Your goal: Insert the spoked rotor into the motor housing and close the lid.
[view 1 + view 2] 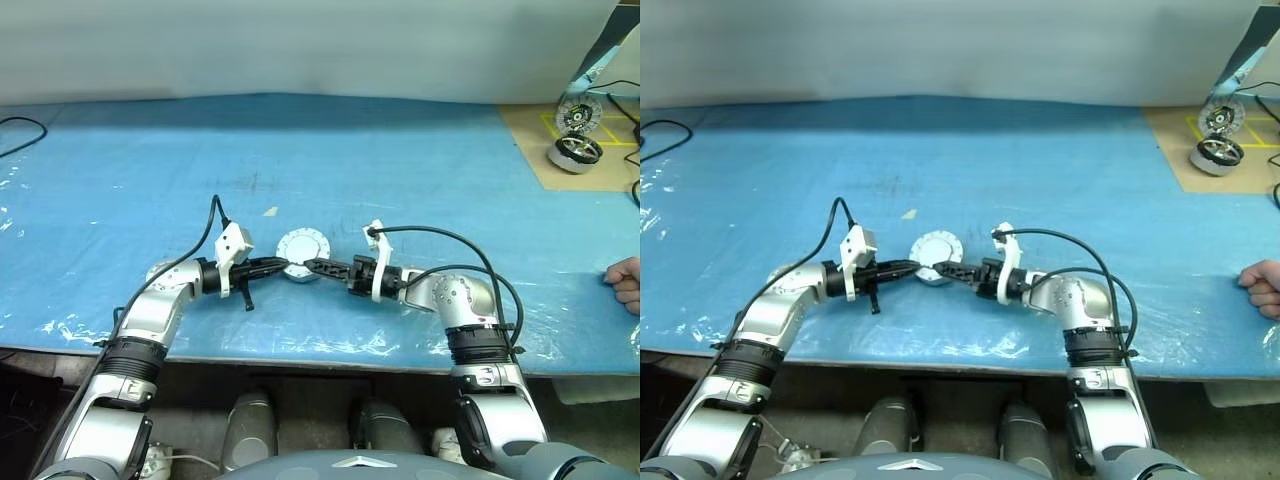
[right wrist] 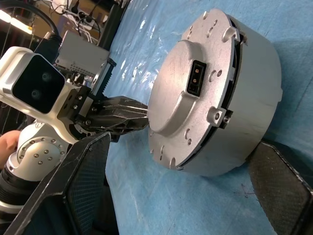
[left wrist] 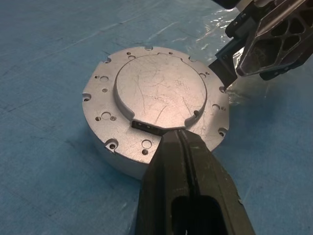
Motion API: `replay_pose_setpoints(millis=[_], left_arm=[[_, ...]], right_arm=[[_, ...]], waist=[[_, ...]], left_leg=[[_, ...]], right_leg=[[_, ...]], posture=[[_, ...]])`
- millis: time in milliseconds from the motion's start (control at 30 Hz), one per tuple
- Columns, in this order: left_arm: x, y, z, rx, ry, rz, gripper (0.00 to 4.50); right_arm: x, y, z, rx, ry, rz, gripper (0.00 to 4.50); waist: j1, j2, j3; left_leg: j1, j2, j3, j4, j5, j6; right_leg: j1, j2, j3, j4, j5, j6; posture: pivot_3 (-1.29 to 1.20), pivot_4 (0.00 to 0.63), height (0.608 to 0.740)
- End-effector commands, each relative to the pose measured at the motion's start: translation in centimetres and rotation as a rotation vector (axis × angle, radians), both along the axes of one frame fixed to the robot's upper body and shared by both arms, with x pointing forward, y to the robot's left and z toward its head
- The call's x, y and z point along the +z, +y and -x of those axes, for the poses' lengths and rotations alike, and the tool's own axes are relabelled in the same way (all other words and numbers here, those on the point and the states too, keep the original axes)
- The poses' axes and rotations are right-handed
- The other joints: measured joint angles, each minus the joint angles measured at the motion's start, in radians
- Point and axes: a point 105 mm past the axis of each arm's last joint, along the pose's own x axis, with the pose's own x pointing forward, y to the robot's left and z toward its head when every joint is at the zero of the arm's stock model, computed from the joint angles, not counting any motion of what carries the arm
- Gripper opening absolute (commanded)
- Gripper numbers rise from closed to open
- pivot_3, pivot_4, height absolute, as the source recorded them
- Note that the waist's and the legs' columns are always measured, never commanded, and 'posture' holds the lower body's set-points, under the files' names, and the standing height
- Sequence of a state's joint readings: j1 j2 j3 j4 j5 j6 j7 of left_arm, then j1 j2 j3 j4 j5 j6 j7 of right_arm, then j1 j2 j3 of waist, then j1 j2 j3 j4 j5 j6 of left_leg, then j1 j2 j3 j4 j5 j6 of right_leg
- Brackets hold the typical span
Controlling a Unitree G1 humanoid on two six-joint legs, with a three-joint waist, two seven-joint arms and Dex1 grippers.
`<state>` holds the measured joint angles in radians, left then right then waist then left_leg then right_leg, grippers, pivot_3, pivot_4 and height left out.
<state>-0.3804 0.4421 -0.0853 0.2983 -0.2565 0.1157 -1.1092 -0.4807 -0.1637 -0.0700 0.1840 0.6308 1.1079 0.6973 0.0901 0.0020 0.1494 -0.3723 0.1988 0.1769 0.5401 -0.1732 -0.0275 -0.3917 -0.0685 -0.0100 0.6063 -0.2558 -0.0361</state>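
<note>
The motor housing [image 1: 302, 247] is a round silver cup on the blue table, with the lid [image 3: 156, 93] lying flat on top of it. The lid has notched edges, small holes and a dark socket. My left gripper [image 3: 181, 134] is shut, and its tips rest at the lid's edge by the socket. From the other side, my right gripper [image 2: 182, 144] is open, and the housing [image 2: 220, 98] stands between its two fingers [image 2: 83, 181]. The spoked rotor is hidden.
At the back right, a thick silver-and-black drum [image 1: 577, 152] and a spoked wheel [image 1: 579, 115] sit on a brown board. A person's hand [image 1: 625, 283] rests at the table's right edge. A black cable [image 1: 20, 130] lies at the far left.
</note>
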Motion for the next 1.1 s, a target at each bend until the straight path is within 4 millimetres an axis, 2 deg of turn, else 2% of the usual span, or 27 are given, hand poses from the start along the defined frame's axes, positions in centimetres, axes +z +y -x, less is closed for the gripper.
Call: replay_pose_setpoints(millis=[33,133,200,267,433,500,700,767,833,967,1100], left_arm=[[-1.5,0.3,0.5,0.001,0.052,-0.040,0.00],[-1.5,0.3,0.5,0.003,0.052,-0.039,0.00],[-1.6,0.2,0.4,0.001,0.052,-0.040,0.00],[-1.6,0.1,0.4,0.000,0.052,-0.039,0.00],[-1.3,0.1,0.2,-0.001,0.048,-0.032,0.00],[-1.2,0.1,0.1,0.002,0.052,-0.020,0.00],[-0.2,0.6,-0.1,0.024,0.048,0.023,0.00],[1.4,1.0,-0.2,0.035,0.039,0.095,0.00],[4.0,1.4,0.2,0.014,0.045,0.209,0.00],[7.4,2.5,1.2,-0.004,0.085,0.348,0.00],[8.1,3.8,1.6,0.038,0.133,0.398,0.00]], right_arm=[[0.2,-0.2,-0.3,-0.005,-0.005,-0.008,4.47],[0.3,0.0,-0.5,-0.017,-0.003,-0.024,4.47],[0.3,0.4,-0.6,-0.024,-0.003,-0.040,4.09],[0.4,0.6,-0.7,-0.029,0.001,-0.053,3.55],[0.3,0.8,-0.7,-0.036,0.008,-0.055,1.73],[0.2,0.8,-0.7,-0.037,0.010,-0.054,1.21],[0.2,1.1,-0.6,-0.033,0.017,-0.059,1.19],[0.5,1.2,-0.7,-0.038,0.024,-0.074,1.19],[1.2,1.3,-0.8,-0.043,0.037,-0.111,1.19],[2.7,1.2,-1.1,-0.059,0.059,-0.204,1.19],[4.4,0.5,-2.0,-0.104,0.080,-0.318,1.19]], waist=[[0.001,0.000,0.000],[0.001,0.000,0.000],[0.001,0.000,0.000],[0.001,0.000,0.000],[0.001,0.000,0.000],[0.002,0.000,0.000],[0.002,0.000,0.000],[0.000,0.000,0.000],[-0.004,-0.002,0.001],[-0.005,-0.004,0.002],[-0.004,-0.003,0.003]], left_leg=[[0.000,0.000,0.000,0.000,0.000,0.000],[0.000,0.000,0.000,0.000,0.000,0.000],[0.000,0.000,0.000,0.000,0.000,0.000],[0.000,0.000,0.000,0.000,0.000,0.000],[0.000,0.000,0.000,0.000,0.000,0.000],[0.000,0.000,0.000,0.000,0.000,0.000],[0.000,0.000,0.000,0.000,0.000,0.000],[0.000,0.000,0.000,0.000,0.000,0.000],[-0.002,0.000,0.000,0.000,0.000,0.000],[-0.012,0.001,0.000,0.002,0.000,0.000],[-0.014,0.003,0.000,0.001,-0.001,-0.002]], right_leg=[[0.000,0.000,0.000,0.000,0.000,0.000],[0.000,0.000,0.000,0.000,0.000,0.000],[0.000,0.000,0.000,0.000,0.000,0.000],[0.000,0.000,0.000,0.000,0.000,0.000],[0.000,0.000,0.000,0.000,0.000,0.000],[0.000,0.000,0.000,0.000,0.000,0.000],[0.000,0.000,0.000,0.000,0.000,0.000],[0.000,0.000,0.000,0.000,0.000,0.000],[-0.003,0.000,0.000,0.000,0.000,0.000],[-0.012,0.002,-0.001,0.002,0.002,0.002],[-0.013,0.007,-0.002,0.002,0.002,0.002]], posture=[[0.00,0.150,0.740],[0.00,0.150,0.740],[0.00,0.150,0.740],[0.00,0.150,0.740],[0.00,0.150,0.740],[0.00,0.150,0.740],[0.00,0.150,0.740],[0.00,0.150,0.740],[0.00,0.150,0.740],[0.00,0.150,0.740],[0.00,0.150,0.740]])
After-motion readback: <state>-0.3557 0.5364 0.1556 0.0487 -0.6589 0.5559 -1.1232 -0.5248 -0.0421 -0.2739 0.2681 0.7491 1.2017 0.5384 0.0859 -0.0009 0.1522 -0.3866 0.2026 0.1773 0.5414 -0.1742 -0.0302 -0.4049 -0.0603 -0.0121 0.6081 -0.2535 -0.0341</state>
